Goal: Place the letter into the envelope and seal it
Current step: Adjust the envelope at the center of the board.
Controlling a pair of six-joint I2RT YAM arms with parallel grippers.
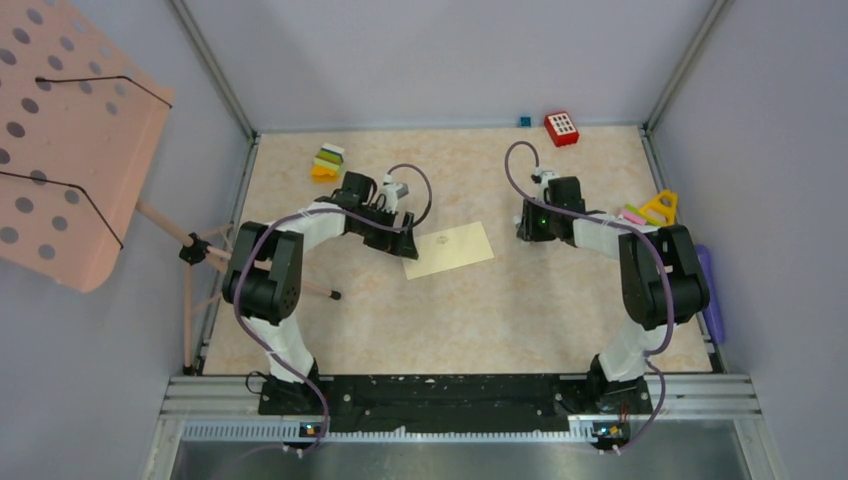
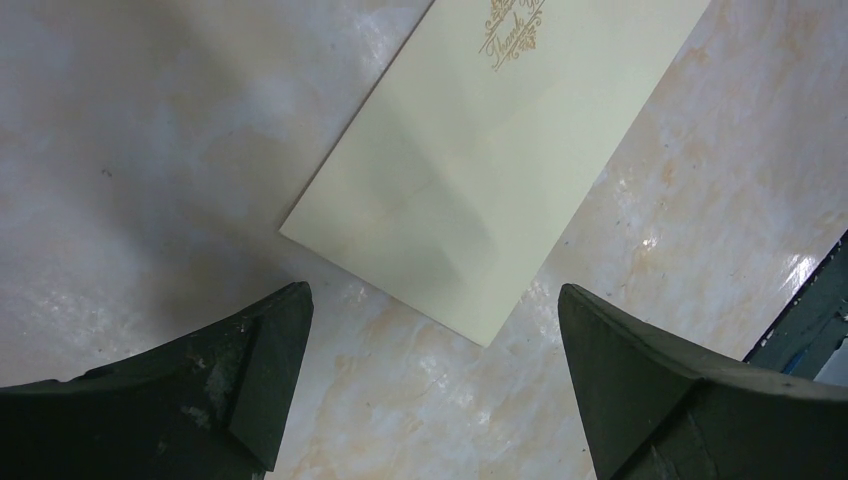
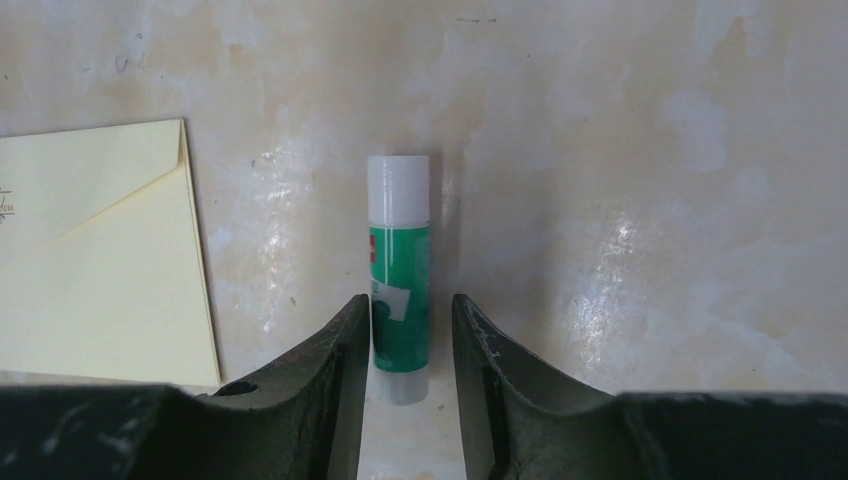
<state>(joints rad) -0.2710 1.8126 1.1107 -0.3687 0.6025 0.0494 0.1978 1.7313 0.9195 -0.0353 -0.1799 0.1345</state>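
The pale yellow envelope [image 1: 450, 250] lies flat at mid-table, its flap folded down; gold script shows on its face [image 2: 480, 170]. No letter is in view. My left gripper [image 1: 405, 240] hovers at the envelope's left end, jaws wide open and empty [image 2: 432, 300], one envelope corner just ahead of them. My right gripper [image 1: 527, 225] sits low to the right of the envelope [image 3: 100, 260]. A green glue stick [image 3: 400, 250] with a white cap lies on the table between its fingers [image 3: 408, 300]. A gap shows beside the right finger, so the stick is not clamped.
A red block with white dots [image 1: 561, 128] and a small blue cube [image 1: 524, 121] sit at the back edge. Stacked coloured blocks [image 1: 327, 163] lie back left, a yellow triangle with pink pieces [image 1: 658, 208] far right. A pink perforated board [image 1: 70, 140] on a stand overhangs the left.
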